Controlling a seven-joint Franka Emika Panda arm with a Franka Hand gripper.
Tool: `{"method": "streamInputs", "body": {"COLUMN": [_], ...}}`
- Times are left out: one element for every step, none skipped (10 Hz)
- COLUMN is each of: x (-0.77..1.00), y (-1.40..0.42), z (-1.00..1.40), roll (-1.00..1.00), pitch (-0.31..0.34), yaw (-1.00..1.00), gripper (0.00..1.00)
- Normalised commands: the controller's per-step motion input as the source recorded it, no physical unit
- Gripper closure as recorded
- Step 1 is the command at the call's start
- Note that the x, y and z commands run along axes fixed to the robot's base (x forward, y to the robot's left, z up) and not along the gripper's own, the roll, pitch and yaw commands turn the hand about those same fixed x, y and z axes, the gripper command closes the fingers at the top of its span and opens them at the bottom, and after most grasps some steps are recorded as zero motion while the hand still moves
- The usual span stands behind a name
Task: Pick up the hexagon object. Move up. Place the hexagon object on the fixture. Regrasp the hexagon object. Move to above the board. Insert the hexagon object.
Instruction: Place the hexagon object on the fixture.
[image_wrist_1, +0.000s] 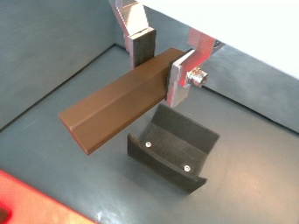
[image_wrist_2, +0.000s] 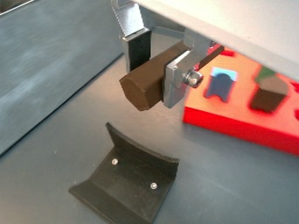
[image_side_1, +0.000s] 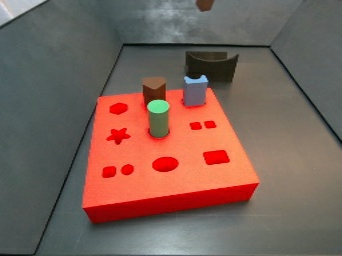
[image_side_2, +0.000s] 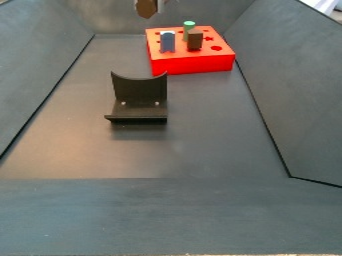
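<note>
gripper (image_wrist_1: 162, 63): silver plates clamped on matte brown hexagon object (image_wrist_1: 117, 108) | high above curved dark fixture (image_wrist_1: 176, 149) | glossy red board (image_wrist_2: 251, 116) apart

Dark grey floor (image_side_2: 147, 160), sloped grey walls (image_side_2: 40, 60) around; even light.

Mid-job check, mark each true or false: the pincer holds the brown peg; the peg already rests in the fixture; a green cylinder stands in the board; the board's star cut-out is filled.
1. The pincer grips the dark-brown elongated hexagon peg. True.
2. The peg rests in the dark grey notched fixture. False: both wrist views show it held in the air above the fixture.
3. A green cylinder stands upright in the bright red square board. True.
4. The board's star cut-out is filled. False: it is empty.
</note>
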Motion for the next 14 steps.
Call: {"method": "streamInputs", "body": {"x": [0.40, 0.38, 0.30, 0.24, 0.19, 0.13, 0.10, 0.08, 0.09, 0.09, 0.09, 0.11, 0.11, 0.12], "y": [1.00, 0.89, 0.71, 0.53, 0.37, 0.16, 0.06, 0.05, 0.06, 0.06, 0.04, 0.06, 0.07, 0.08], "z": [-0.33, -0.23, -0.13, -0.07, -0.05, -0.04, -0.02, -0.02, -0.02, -0.02, -0.01, -1.00, -1.00, -1.00], "roll": [-1.00, -1.00, -1.00, -1.00, -1.00, -1.00, -0.91, -0.67, -0.51, -0.36, -0.23, -1.00, -1.00, -1.00], "pitch": [0.202, 0.211, 0.240, 0.278, 0.308, 0.342, 0.336, 0.278, 0.239, 0.204, 0.158, 0.055, 0.037, 0.056], "yaw": [0.43, 0.35, 0.31, 0.27, 0.22, 0.14, 0.07, -0.03, -0.08, -0.11, -0.13, -0.12, -0.12, -0.12], "gripper": [1.00, 1.00, 1.00, 1.00, 1.00, 1.00, 1.00, 1.00, 1.00, 1.00, 1.00, 1.00, 1.00, 1.00]}}
